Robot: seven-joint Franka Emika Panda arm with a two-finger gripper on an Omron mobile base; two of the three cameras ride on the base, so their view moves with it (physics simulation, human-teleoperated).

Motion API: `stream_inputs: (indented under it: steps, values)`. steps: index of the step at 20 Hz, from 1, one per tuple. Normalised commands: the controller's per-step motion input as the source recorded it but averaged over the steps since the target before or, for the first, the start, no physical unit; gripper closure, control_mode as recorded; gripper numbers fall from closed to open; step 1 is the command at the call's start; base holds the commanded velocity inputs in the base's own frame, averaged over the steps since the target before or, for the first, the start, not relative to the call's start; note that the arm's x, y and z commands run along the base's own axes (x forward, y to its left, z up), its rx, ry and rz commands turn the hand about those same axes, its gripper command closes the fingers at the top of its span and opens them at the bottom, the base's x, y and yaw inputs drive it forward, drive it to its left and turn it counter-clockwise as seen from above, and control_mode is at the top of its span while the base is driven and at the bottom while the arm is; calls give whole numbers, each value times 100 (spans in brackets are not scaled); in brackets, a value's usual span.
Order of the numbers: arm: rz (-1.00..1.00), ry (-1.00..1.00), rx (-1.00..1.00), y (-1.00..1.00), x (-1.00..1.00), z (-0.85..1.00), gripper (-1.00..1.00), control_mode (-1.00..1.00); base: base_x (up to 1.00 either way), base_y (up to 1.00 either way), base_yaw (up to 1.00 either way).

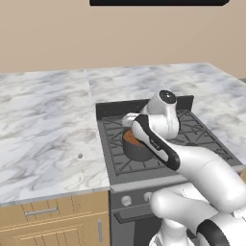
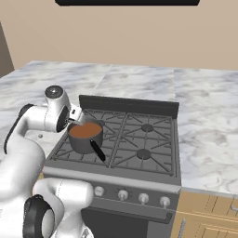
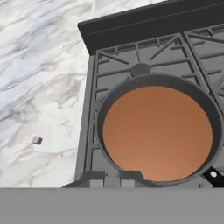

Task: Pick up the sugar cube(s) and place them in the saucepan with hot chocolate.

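Observation:
The saucepan with hot chocolate [image 3: 157,131] stands on the stove's front left burner, dark grey with reddish-brown liquid. It also appears as the saucepan [image 2: 86,135] with its black handle [image 2: 97,151] pointing toward the front, and as the saucepan [image 1: 136,146] half hidden by my arm. My gripper [image 3: 112,178] hangs just above the pan's near rim, shut, with a small pale grey sugar cube pinched between the tips. From the right, the gripper [image 2: 76,121] sits at the pan's left rim. Another sugar cube [image 3: 37,140] lies on the marble counter left of the stove, also seen as a cube [image 1: 79,155].
The stove [image 2: 139,139] has black grates, a raised back panel and knobs along its front. Marble counter [image 1: 43,125] stretches to both sides, with wooden drawers below. My own arm blocks much of the stove in the left base view.

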Motion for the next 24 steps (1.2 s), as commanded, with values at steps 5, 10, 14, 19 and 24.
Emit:
stream_inputs:
  steps: [5, 10, 14, 19, 24]
  values:
    - [-6, 14, -7, -9, 38, -25, 100, -100, 0, 0, 0]
    - [-8, 13, -11, 0, 58, -30, 100, -100, 0, 0, 0]
    - [-8, 14, -7, 0, 37, -25, 100, -100, 0, 0, 0]
    - [0, 11, 0, -10, 10, 0, 100, -100, 0, 0, 0]
    - [0, 11, 0, -11, 12, -4, 100, -100, 0, 0, 0]
